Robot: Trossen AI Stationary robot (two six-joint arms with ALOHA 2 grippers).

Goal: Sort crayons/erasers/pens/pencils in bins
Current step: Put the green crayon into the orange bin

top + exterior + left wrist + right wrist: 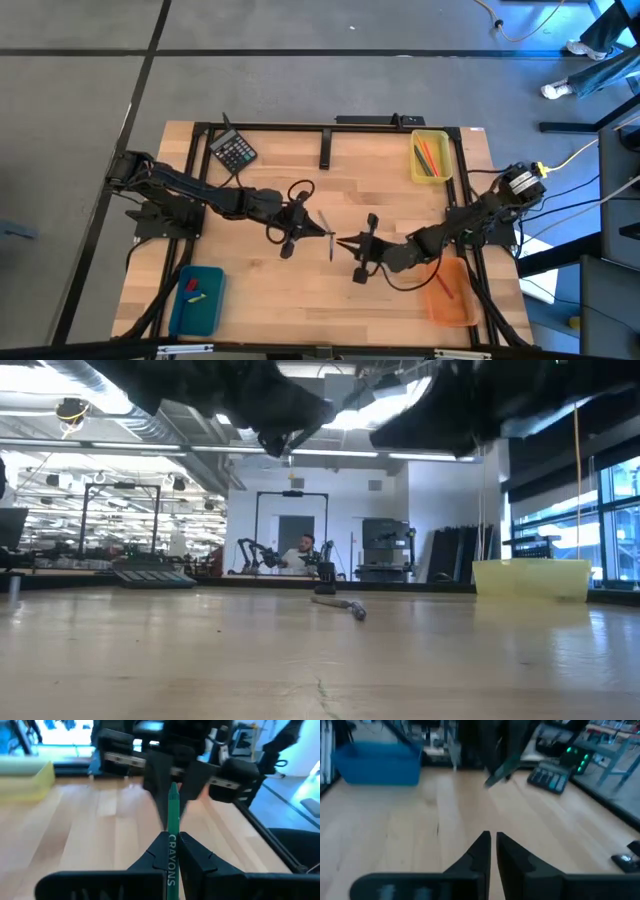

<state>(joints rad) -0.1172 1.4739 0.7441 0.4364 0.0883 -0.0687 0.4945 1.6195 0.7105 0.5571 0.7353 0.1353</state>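
Crayon handoff zone, mid-table: we see the left gripper (172,851) clamped on a green crayon (173,827).

Dark wedge-shaped fingers pinch the slim round stick; its wrapper reads "CRAYONS" in pale letters along its length, tip pointing at the right arm's black gripper just beyond. We note the right gripper (491,841) empty, fingers nearly touching with only a thin slit between, raised over pale wood-plank table (300,290). The green crayon is held up between the two grippers. Farther out: yellow bin (431,160) holding orange and green sticks, orange bin (450,292), teal-blue bin (196,300) holding small pieces, black calculator (235,151).
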